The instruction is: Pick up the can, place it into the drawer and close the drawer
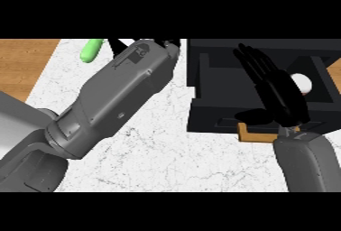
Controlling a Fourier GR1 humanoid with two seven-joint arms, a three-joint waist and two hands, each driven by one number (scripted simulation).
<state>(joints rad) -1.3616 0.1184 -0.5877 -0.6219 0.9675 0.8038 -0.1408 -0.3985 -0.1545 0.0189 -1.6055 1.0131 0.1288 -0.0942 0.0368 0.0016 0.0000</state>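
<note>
The can (301, 83) is already lying inside the open drawer (220, 115), the right hand (283, 97) is hovering over it with fingers straight, so closing is remaining; left hand's (143, 45) fingers are hidden.

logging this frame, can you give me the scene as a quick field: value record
surface: white marble counter, wood at its left edge
drawer: black drawer, open, upper right, tan handle at its front
can: white object inside the drawer, partly hidden
right hand: right hand over the drawer, fingers straight
left hand: left hand at the top edge, mostly hidden
other: green object, upper left
</note>
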